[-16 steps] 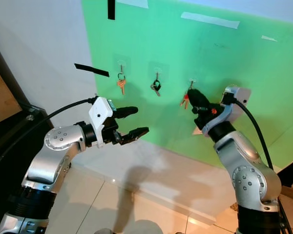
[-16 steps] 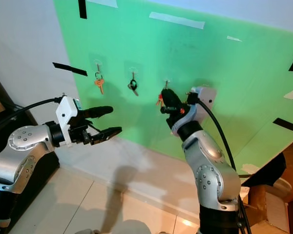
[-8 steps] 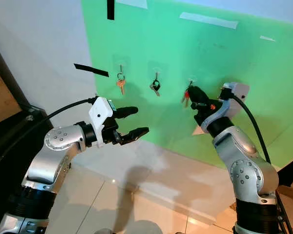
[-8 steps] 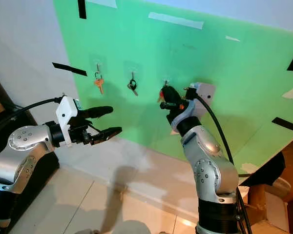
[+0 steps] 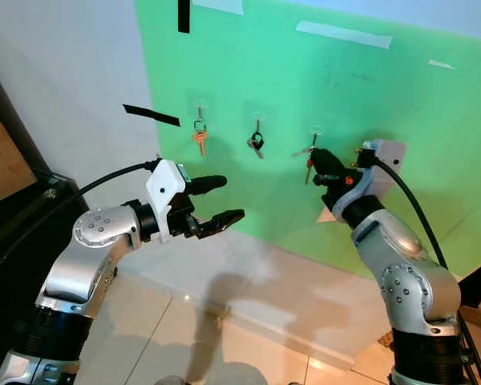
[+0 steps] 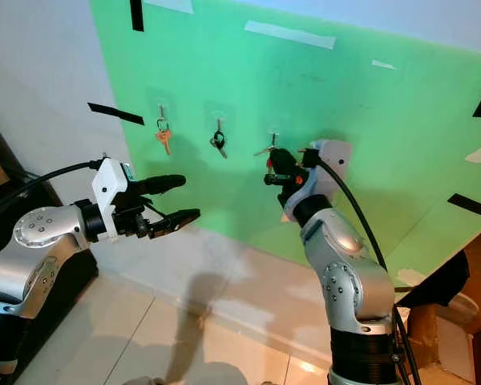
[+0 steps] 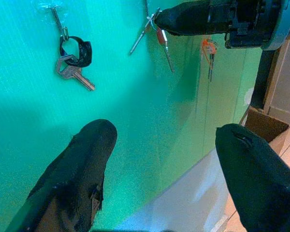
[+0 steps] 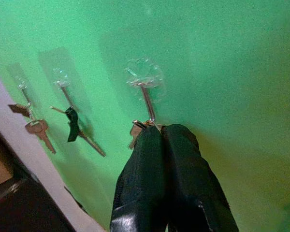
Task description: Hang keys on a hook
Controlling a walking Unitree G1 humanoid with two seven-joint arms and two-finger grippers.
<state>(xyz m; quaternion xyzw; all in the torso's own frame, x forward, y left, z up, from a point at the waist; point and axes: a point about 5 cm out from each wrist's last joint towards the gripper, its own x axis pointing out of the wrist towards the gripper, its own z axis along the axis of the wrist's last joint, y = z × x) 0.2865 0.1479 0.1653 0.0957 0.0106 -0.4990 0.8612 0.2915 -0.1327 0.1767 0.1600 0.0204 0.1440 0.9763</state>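
Note:
Three clear hooks sit in a row on the green wall. An orange key hangs on the first and a black key bunch on the second. My right gripper is at the third hook, shut on a key set with a red key dangling and a silver key sticking out sideways. In the right wrist view the gripper meets the lower end of the hook; I cannot tell whether the ring is over it. My left gripper is open in mid air, lower left.
Black tape strips and white tape are stuck on the wall. A dark cabinet stands at the left. A cardboard box sits at the lower right. Pale floor tiles lie below.
My right gripper stayed with the keys at the third hook and eased slightly down and right. The silver key now sticks out sideways. The left arm has not moved.

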